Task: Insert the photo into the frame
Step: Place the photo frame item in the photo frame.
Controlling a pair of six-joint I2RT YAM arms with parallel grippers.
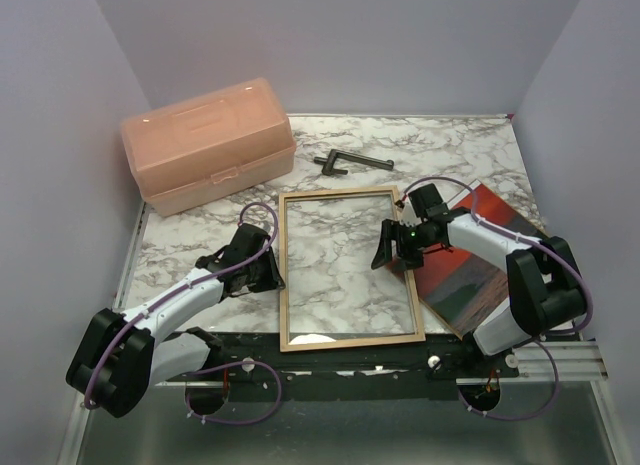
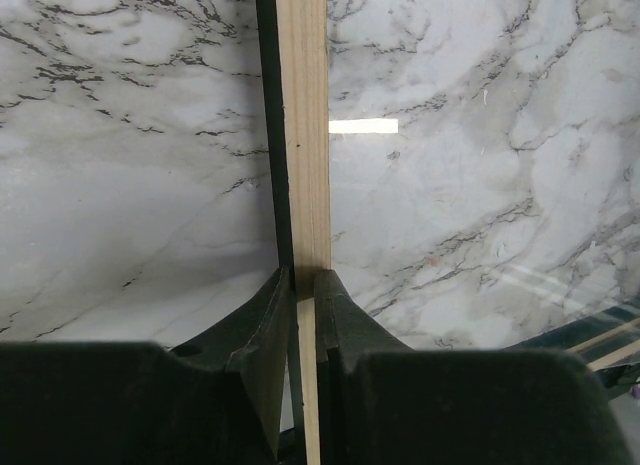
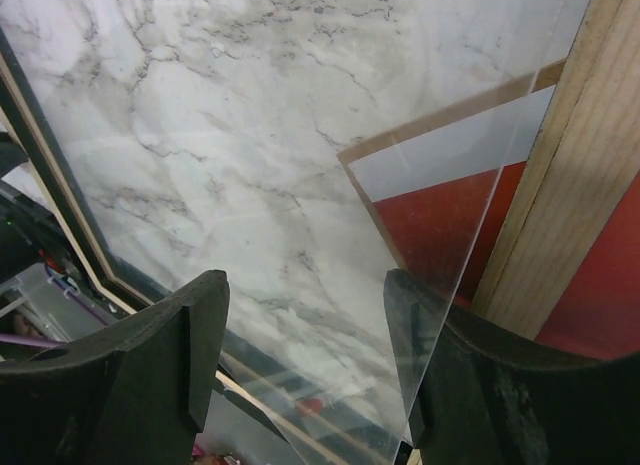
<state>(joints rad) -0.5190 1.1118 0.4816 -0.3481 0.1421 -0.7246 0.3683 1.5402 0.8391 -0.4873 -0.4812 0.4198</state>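
Note:
The frame (image 1: 350, 340), tan wood with a clear pane, lies in the middle of the marble table. My left gripper (image 1: 272, 271) is at its left rail. In the left wrist view that gripper (image 2: 305, 280) is shut on the thin wood rail (image 2: 303, 135). My right gripper (image 1: 396, 247) hangs over the frame's right rail. In the right wrist view its jaws (image 3: 305, 295) stand open with nothing gripped. The pane's (image 3: 300, 185) bare edge crosses in front of the right finger (image 3: 420, 315). The photo (image 1: 485, 270), red-orange with a dark band, lies right of the frame, partly under the right arm. Its red (image 3: 440, 225) shows beside the wood rail (image 3: 560, 185).
A translucent pink lidded box (image 1: 210, 145) stands at the back left. A dark T-shaped tool (image 1: 350, 163) lies behind the frame. Purple walls close in the table on three sides, and a black strip with the arm bases runs along the near edge.

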